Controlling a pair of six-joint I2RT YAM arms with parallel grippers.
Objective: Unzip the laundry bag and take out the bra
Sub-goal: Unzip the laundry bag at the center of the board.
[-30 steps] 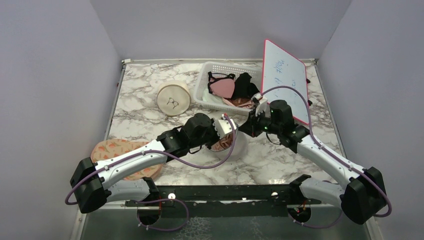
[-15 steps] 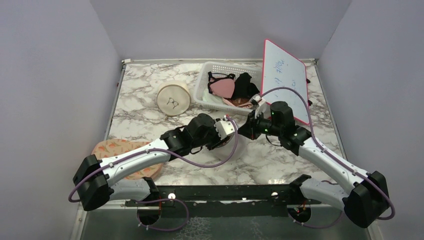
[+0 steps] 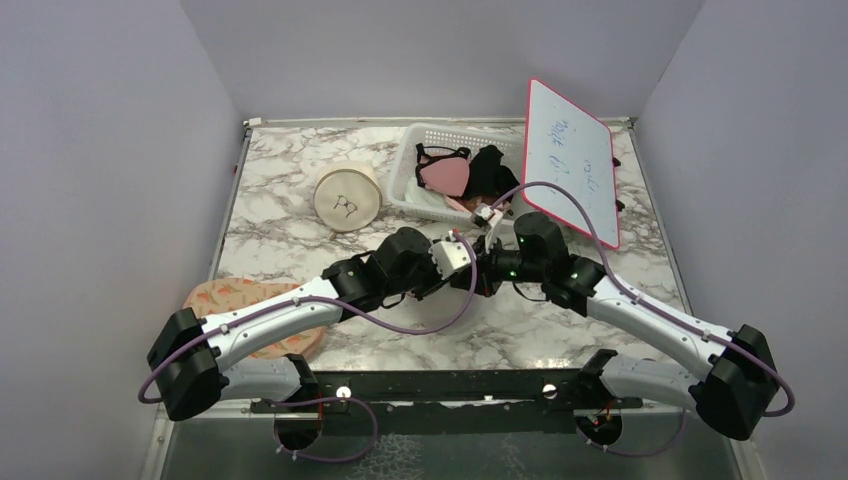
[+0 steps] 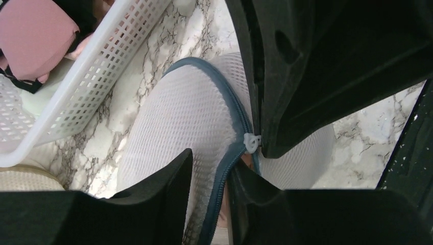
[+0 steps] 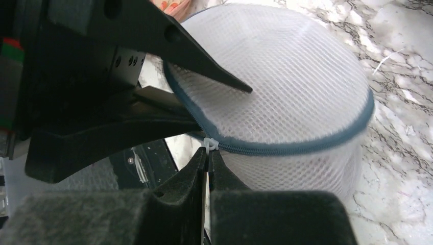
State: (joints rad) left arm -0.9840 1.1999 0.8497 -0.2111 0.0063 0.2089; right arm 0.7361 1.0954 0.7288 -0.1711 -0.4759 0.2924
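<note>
The laundry bag [image 5: 286,76] is a white mesh drum with a grey-blue zip ring [image 4: 232,115]. In the top view both grippers cover it. My left gripper [image 4: 209,178] is closing on the bag's rim, with the zip edge between its fingers. My right gripper [image 5: 209,153] is shut on the white zip pull [image 5: 210,144], right beside the left fingers. The pull also shows in the left wrist view [image 4: 251,143]. The zip gapes a little near the pull, with something pinkish behind it. The bra inside is otherwise hidden. In the top view the left gripper [image 3: 460,268] and right gripper [image 3: 484,274] meet mid-table.
A white basket [image 3: 410,190] holding pink and black garments stands just behind the bag; its wall shows in the left wrist view [image 4: 92,76]. A cream round case [image 3: 347,197] is at back left. A peach pouch [image 3: 250,310] lies front left. A red-framed whiteboard [image 3: 570,170] leans at right.
My right gripper has moved left along the bag's rim with the zip pull, up against the left gripper. The bag is now covered in the top view.
</note>
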